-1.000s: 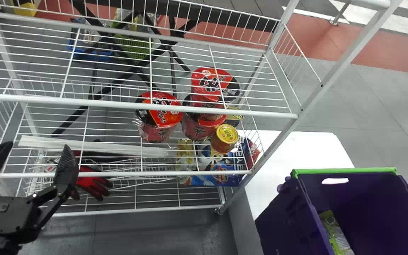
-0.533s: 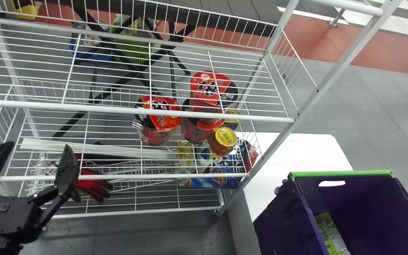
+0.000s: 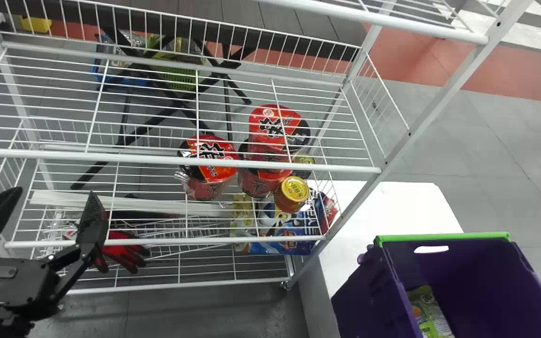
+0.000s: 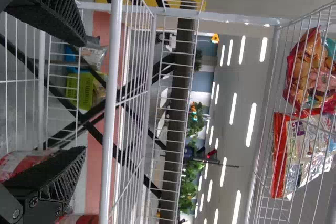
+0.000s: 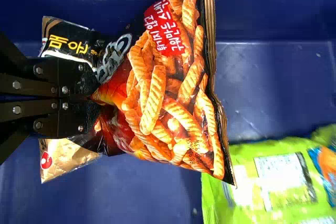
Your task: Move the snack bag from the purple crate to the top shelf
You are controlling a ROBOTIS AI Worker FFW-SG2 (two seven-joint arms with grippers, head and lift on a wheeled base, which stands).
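At the lower left of the head view my left gripper [image 3: 40,220] stands open in front of the shelf rack; in the left wrist view the same gripper [image 4: 79,98] has nothing between its fingers. My right gripper [image 5: 86,98] is closed on the middle of a black and orange snack bag [image 5: 168,98], over the inside of the purple crate. The purple crate [image 3: 369,295] stands at the lower right of the head view. In the left wrist view the top shelf [image 4: 258,156] holds two snack bags [image 4: 299,156].
A green snack bag [image 3: 428,310] lies in the crate. Red noodle cups [image 3: 209,164], a yellow-lidded can [image 3: 293,192] and a red glove [image 3: 122,251] are on lower rack levels. A white table [image 3: 388,206] adjoins the rack's slanting upright [image 3: 409,134].
The head view has shifted upward: rack, cups and crate sit slightly lower and to the left, and a higher shelf edge has come in at the top. The left gripper stays open.
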